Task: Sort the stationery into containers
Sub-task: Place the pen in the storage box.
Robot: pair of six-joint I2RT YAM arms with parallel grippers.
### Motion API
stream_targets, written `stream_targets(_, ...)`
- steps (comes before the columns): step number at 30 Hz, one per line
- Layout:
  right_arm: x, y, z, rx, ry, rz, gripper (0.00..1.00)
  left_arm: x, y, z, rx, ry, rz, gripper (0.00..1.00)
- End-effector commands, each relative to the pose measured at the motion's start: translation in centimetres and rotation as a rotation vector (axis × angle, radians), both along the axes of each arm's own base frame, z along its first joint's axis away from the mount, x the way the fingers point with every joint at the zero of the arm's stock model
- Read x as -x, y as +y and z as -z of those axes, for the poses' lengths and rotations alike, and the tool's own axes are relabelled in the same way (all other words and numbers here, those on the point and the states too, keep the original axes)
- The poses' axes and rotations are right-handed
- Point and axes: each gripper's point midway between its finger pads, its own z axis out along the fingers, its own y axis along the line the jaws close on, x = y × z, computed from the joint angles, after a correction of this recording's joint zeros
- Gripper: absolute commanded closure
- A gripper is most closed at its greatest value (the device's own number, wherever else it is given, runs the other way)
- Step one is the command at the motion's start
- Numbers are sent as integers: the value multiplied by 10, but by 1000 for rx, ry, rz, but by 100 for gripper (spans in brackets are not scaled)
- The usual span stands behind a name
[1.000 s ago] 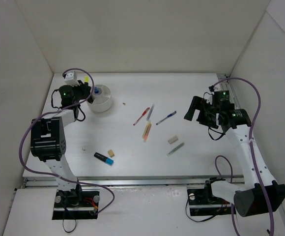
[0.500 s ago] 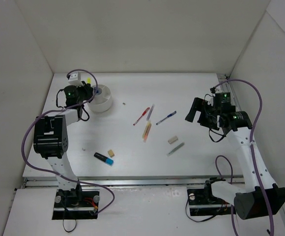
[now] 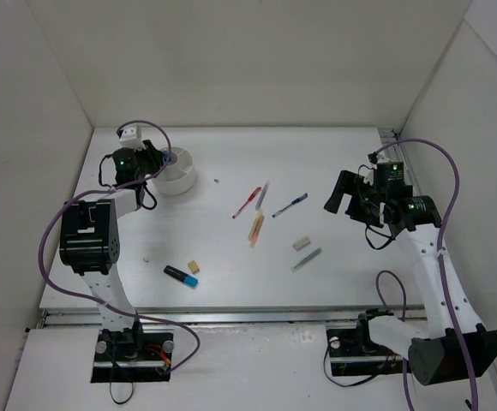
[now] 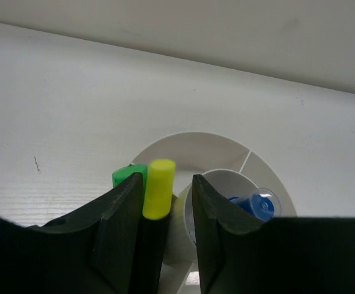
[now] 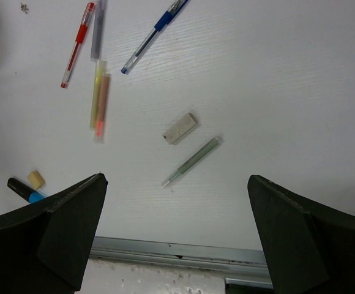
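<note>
My left gripper hangs over the white divided bowl at the back left. In the left wrist view a black highlighter with a yellow end stands between the parted fingers, leaning on the left finger with a gap to the right one. A green cap and a blue-capped tube sit in the bowl. My right gripper hovers wide open at the right, holding nothing. Below it lie a red pen, a blue pen, a beige eraser and a grey-green pen.
A grey pen and a cream stick lie mid-table. A black highlighter with a blue end and a second eraser rest near the front left. White walls enclose the table, and a metal rail runs along its near edge.
My left gripper sank slightly over the bowl and its jaws parted from the yellow-ended highlighter. The right arm barely shifted.
</note>
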Motion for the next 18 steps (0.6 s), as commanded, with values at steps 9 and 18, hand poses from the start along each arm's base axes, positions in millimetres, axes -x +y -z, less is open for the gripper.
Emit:
stream_targets(9, -5, -2, -11, 1, -56, 6, 2, -9, -3, -51, -18, -121, 20, 72)
stream_targets(18, -1, 5, -15, -16, -72, -48, 2, 31, -7, -110, -44, -217, 45, 38)
